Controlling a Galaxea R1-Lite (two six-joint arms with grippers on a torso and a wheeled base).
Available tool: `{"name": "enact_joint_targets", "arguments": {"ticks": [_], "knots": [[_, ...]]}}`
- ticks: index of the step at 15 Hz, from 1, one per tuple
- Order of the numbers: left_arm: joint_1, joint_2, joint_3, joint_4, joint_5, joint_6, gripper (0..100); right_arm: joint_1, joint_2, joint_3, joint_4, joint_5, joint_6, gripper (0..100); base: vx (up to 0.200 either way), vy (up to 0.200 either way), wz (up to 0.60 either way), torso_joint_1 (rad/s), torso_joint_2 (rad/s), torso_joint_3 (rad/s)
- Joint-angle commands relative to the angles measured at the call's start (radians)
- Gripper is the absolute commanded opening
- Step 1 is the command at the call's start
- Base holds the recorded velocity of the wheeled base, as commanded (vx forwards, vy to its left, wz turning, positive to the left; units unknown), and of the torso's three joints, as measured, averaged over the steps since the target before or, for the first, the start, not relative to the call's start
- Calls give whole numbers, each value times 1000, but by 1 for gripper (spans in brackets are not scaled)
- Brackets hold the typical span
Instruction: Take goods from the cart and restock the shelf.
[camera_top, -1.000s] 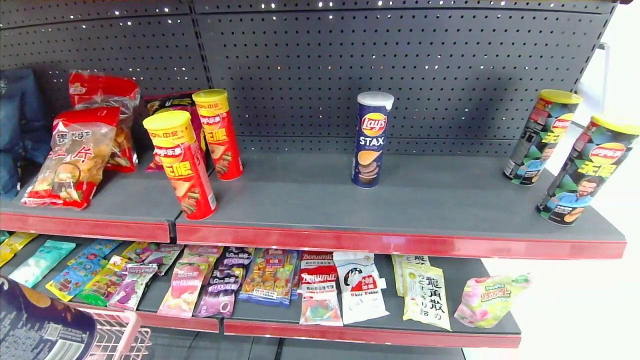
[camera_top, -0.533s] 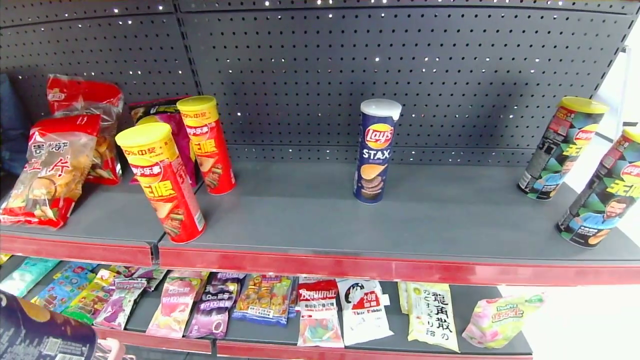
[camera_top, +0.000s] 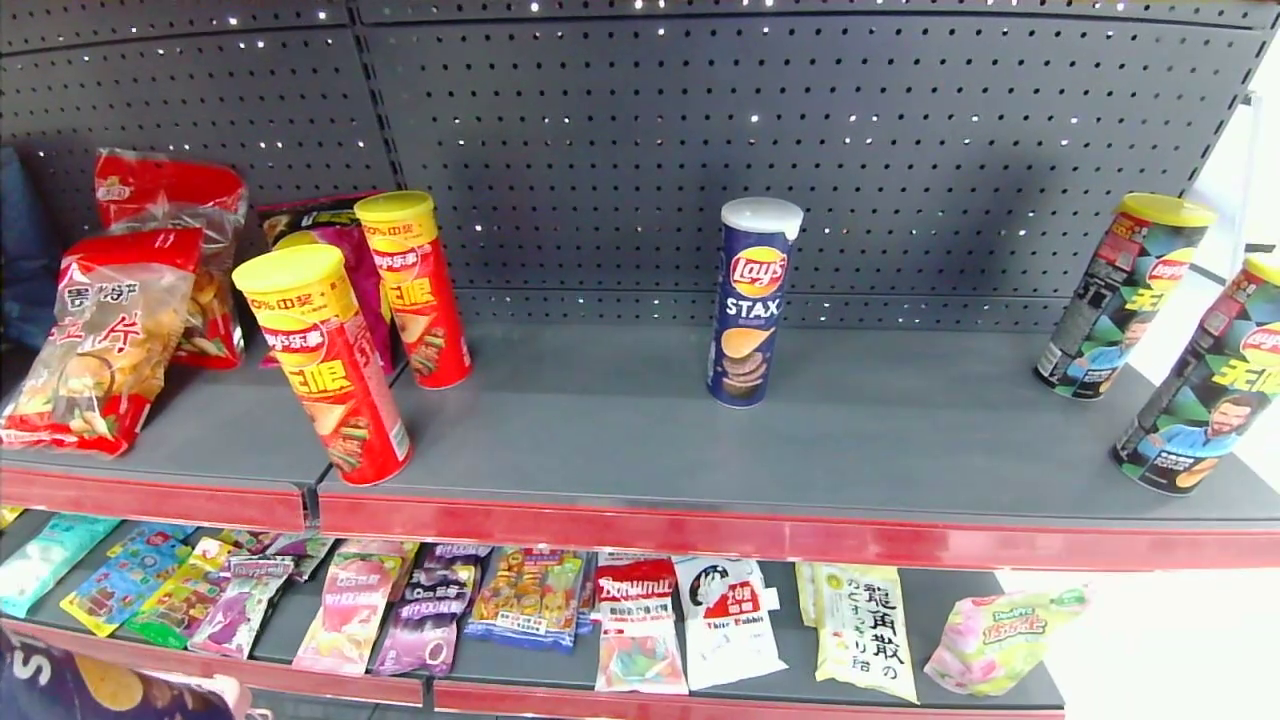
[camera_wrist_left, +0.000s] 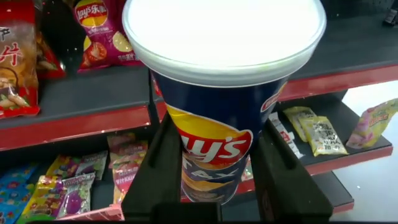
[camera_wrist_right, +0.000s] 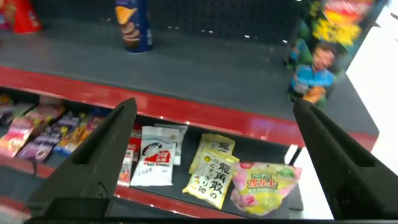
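Currently the left gripper (camera_wrist_left: 221, 146) pinches the blue chip can (camera_wrist_left: 214, 124) between its two fingers. The white lid faces the wrist camera, with the long axis running away between them — just before the lower shelf's (camera_top: 800, 705) left front edge. The right gripper's (camera_wrist_right: 214, 109) fingers are spread wide.

On the upper shelf (camera_top: 860, 440) a lone can (camera_top: 752, 300) stands upright near the middle, close to the back panel (camera_top: 800, 120). To its left stand two more: the front can (camera_top: 325, 365) near the shelf's edge, the rear can (camera_top: 418, 290) behind it, with snack bags (camera_top: 105, 335) farther left. At the right end the rear right can (camera_top: 1120, 285) stands behind the front right can (camera_top: 1205, 385). The lower shelf (camera_top: 960, 590) beneath carries a row of packets (camera_top: 540, 600) side by side. Before the shelves, the left gripper (camera_wrist_left: 222, 124) clasps a held can (camera_wrist_left: 224, 37)
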Motion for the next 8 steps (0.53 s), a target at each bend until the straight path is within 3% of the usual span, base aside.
{"name": "enact_joint_targets", "arguments": {"ticks": [1,3,8], "knots": [[1,72,-4,-4,2,0,0,63,485,-260,-28,63,-80,100,0,0,0,0,0,0],[4,87,-11,-1,44,1,0,183,661,-352,-38,57,-67,100,0,0,0,0,0,0],[3,179,-44,-30,53,7,0,283,1014,-587,-71,129,8,100,0,0,0,0,0,0]]}}
